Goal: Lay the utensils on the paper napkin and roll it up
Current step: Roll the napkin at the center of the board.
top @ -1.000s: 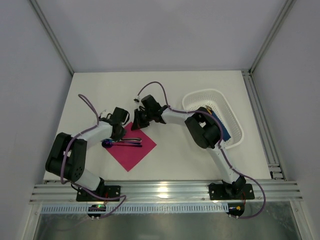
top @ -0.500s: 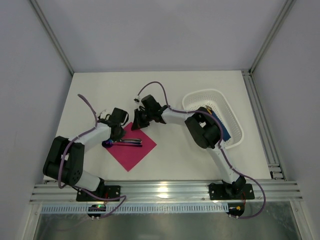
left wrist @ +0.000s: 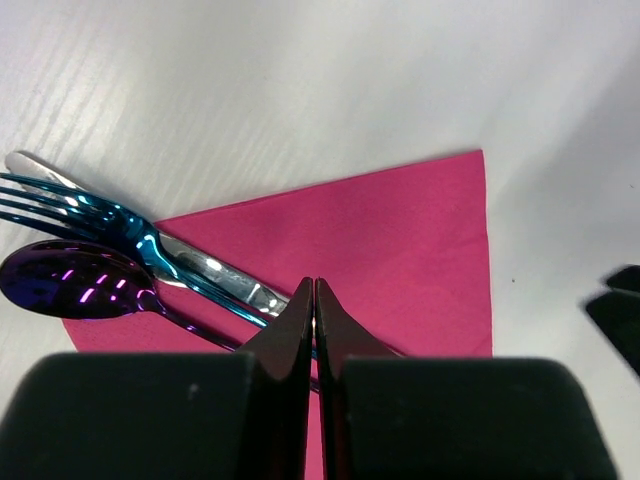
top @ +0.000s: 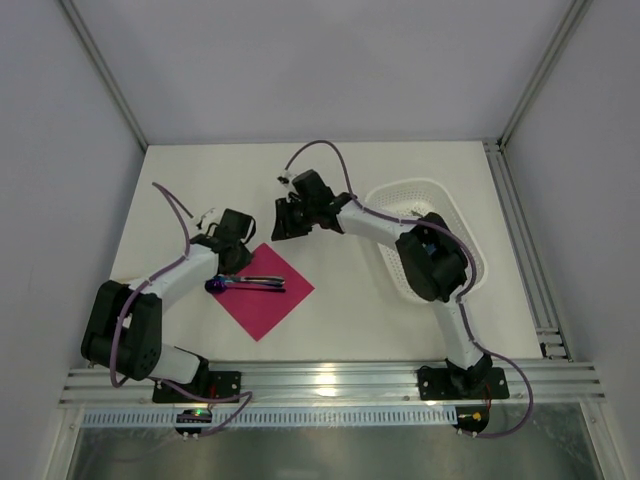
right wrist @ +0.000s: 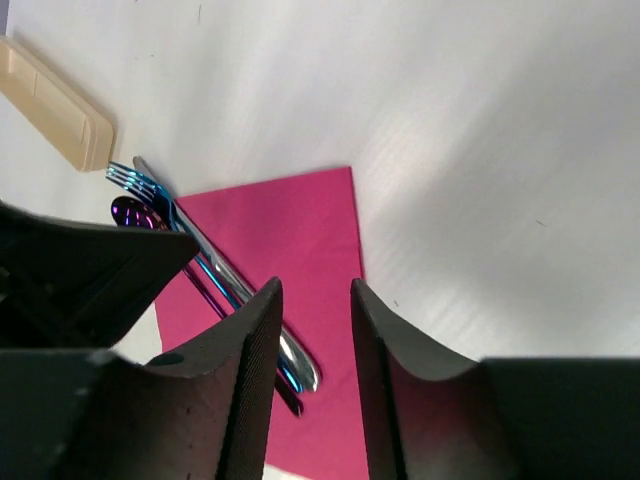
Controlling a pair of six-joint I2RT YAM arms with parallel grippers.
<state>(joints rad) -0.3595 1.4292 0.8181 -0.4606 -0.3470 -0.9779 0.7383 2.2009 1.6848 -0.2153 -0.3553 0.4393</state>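
Several slim glossy purple, blue and silver utensils [top: 250, 284] overhung the thin pink paper napkin [top: 266, 306], risking spillage when rolled; left jaws were shut, right jaws narrowly parted, both empty.

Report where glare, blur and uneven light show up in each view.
Left wrist view: bright glints on the glossy purple-blue metal fork and round-headed spoon; the black left hand looms soft-edged up close. Right wrist view: the black right hand is blurred, the white table unevenly lit. Top view: glare on the metal front rail.
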